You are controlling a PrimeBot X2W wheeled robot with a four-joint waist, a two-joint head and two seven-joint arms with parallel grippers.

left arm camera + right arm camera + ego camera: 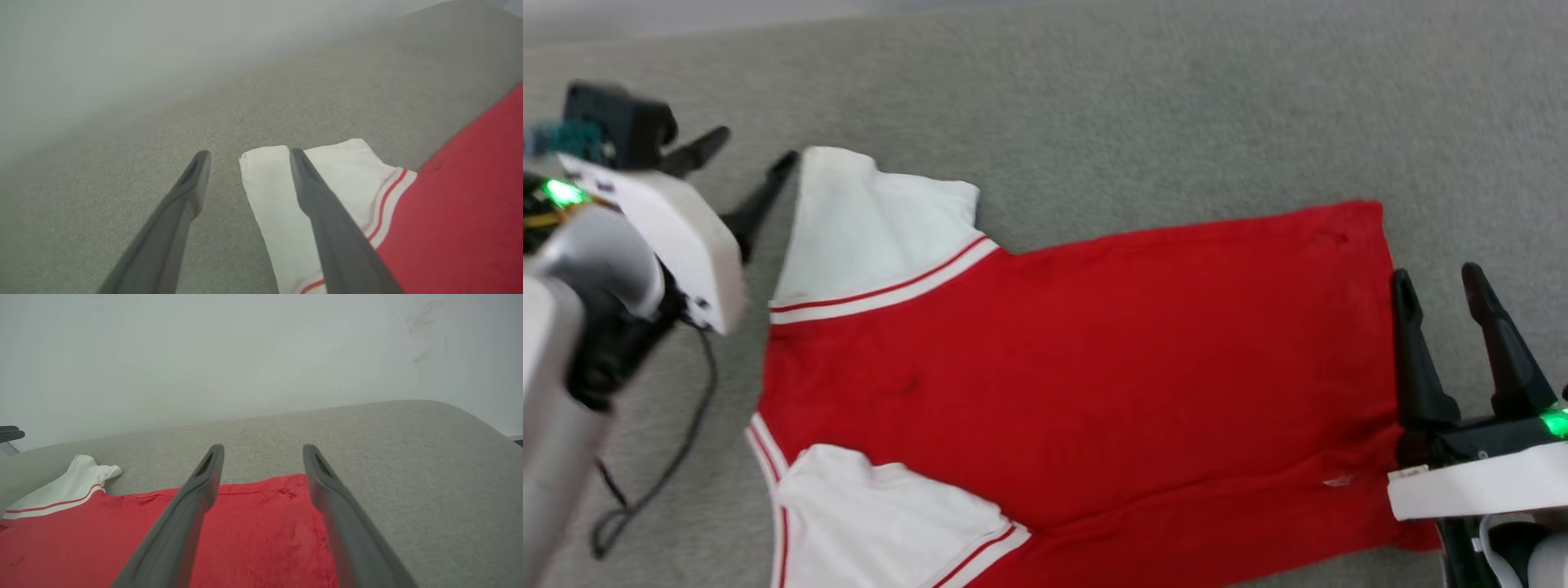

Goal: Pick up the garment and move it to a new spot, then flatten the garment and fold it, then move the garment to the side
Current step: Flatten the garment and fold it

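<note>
Nearest the robot: one white sleeve (pixel 874 514) with red-and-white striped trim, lying at the lower edge of the head view.

The shirt (pixel 1078 367) lies spread flat on a grey fabric surface (pixel 1176 98), plain red side up, hem towards the robot's right, sleeves towards its left. A few shallow creases run along the near edge.

Right gripper (pixel 1437 276): at the hem, fingers spread apart, nothing between them. In the right wrist view the gripper (pixel 263 448) hangs over the far hem corner of the red cloth (pixel 253 539). Cannot tell if the fingers touch the cloth.

A dark cable (pixel 678 457) loops down from the left arm, over the grey surface beside the shirt.

Farther out: the second white sleeve (pixel 866 220), flat, cuff pointing away.

Left gripper (pixel 754 147): just beside that far sleeve, fingers wide apart, holding nothing. In the left wrist view the gripper (pixel 249 153) shows one finger across the sleeve (pixel 269 196) and the other over bare grey fabric. Contact unclear.

Beyond the surface's far edge: a pale blank wall (pixel 245 355).
</note>
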